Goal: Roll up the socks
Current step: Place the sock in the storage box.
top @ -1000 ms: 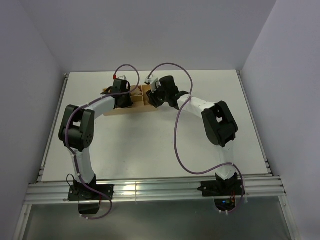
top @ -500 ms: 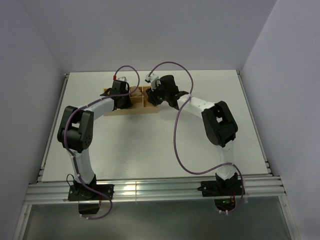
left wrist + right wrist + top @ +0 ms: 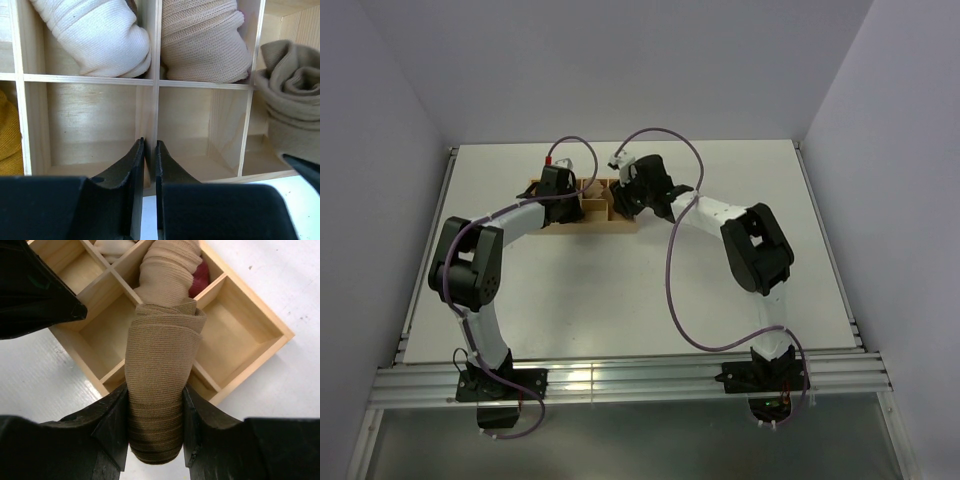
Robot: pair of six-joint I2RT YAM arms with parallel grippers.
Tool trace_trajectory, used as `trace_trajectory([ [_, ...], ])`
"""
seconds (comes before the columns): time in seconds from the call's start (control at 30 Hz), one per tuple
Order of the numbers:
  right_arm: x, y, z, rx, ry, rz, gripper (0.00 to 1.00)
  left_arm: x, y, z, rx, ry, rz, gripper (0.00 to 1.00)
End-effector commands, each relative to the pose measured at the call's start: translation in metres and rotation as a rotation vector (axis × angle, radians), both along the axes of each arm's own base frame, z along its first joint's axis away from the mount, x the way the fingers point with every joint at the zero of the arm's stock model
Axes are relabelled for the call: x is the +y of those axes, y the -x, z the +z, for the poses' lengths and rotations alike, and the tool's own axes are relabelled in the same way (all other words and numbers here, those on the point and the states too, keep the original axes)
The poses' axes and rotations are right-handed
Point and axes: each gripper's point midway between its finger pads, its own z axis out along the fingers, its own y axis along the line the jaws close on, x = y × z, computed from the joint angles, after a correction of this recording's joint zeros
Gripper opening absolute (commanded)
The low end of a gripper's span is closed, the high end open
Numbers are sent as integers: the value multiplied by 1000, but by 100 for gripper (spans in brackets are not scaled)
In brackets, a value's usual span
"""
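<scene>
Right end effector [image 3: 155,432] grips olive sock [image 3: 161,365]; left end effector [image 3: 149,150] closed; mustard sock [image 3: 7,132] cropped.

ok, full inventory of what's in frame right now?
wooden divider box: 1, pale wood, far middle of the table
olive-brown sock: 1, olive-brown, rolled, over the box's edge
mustard sock: 1, mustard, compartment at the left edge of the left wrist view
white roll: 1, white, far-row compartment
beige roll: 1, pinkish beige, compartment beside the white roll
red item: 1, dark red, tucked beside the beige roll; cannot tell what it is
table: 1, white, under everything
cables: 2, purple, one looping off each arm
left gripper: 1, black, shut, at the box's near wall
right gripper: 1, black, closed on the olive-brown sock
</scene>
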Motion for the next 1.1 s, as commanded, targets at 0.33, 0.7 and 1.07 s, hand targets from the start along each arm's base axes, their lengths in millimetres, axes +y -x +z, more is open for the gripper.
trace_trajectory([
  [0.33, -2, 30, -31, 47, -34, -109, 0, -13, 18, -5, 77, 67, -23, 4],
  [0.7, -11, 17, -48, 114, 57, -185, 0, -9, 18, -4, 74, 54, -11, 4],
  [1.07, -23, 21, -84, 296, 187, -227, 0, -11, 18, -4, 79, 62, -12, 4],
])
